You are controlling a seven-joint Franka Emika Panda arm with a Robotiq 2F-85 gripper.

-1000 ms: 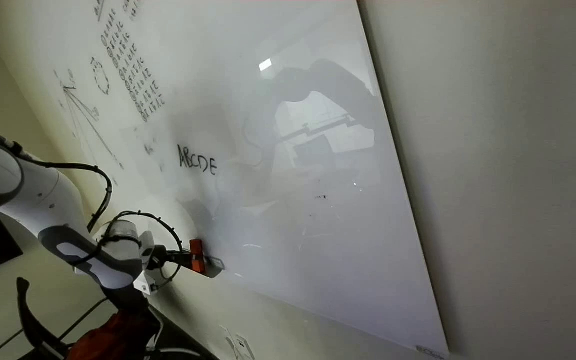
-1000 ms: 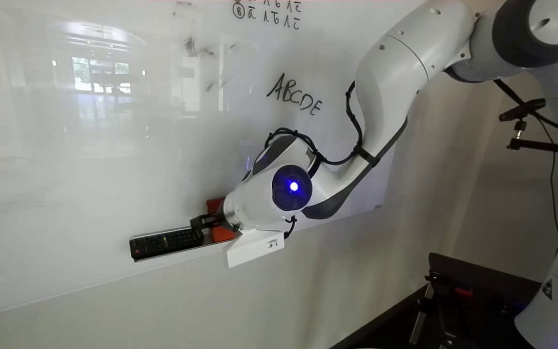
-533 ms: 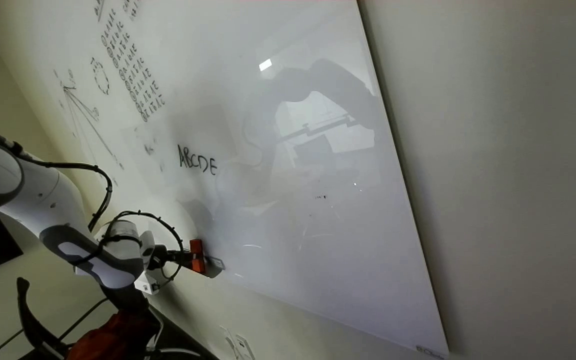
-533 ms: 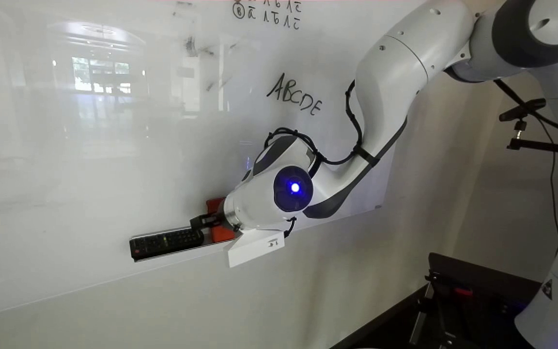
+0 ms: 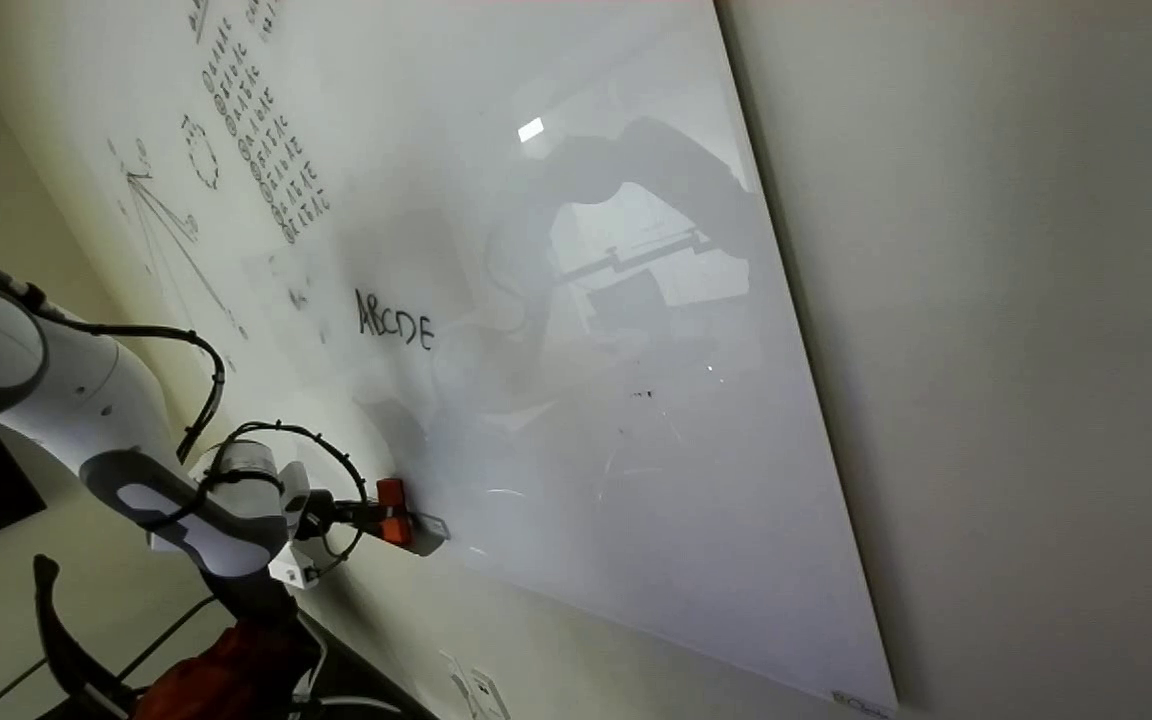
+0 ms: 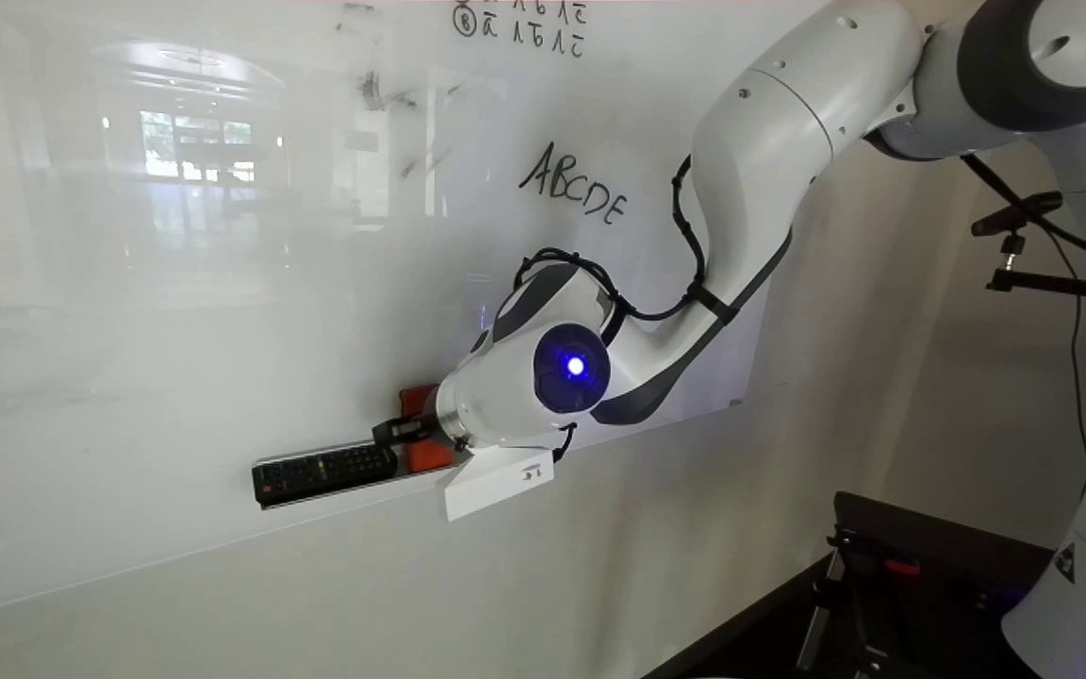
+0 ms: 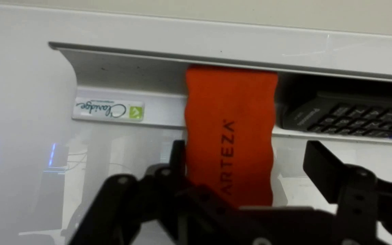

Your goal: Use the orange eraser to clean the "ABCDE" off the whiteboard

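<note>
The orange eraser point(image 7: 230, 109) stands on end in the whiteboard's tray, its printed face toward the wrist camera. My gripper point(image 7: 246, 149) is open astride it. In the wrist view the left finger point(image 7: 178, 153) lies along the eraser's left edge, seemingly touching, while a gap separates the right finger point(image 7: 322, 170) from the other edge. The dark "ABCDE" point(image 5: 394, 320) is written on the whiteboard point(image 5: 556, 480), above the tray, and shows in both exterior views. The gripper hides the eraser's middle in an exterior view point(image 6: 430, 455).
A black remote control point(image 7: 359, 115) lies in the same tray point(image 7: 131, 73), close beside the eraser; in an exterior view the remote point(image 6: 326, 471) is left of my gripper. Other marker writing point(image 5: 266, 140) covers the board higher up. The wall point(image 6: 505, 585) continues below the board.
Over the last half second, the visible finger has moved slightly inward and the eraser has shifted a little toward the remote. The arm has barely moved.
</note>
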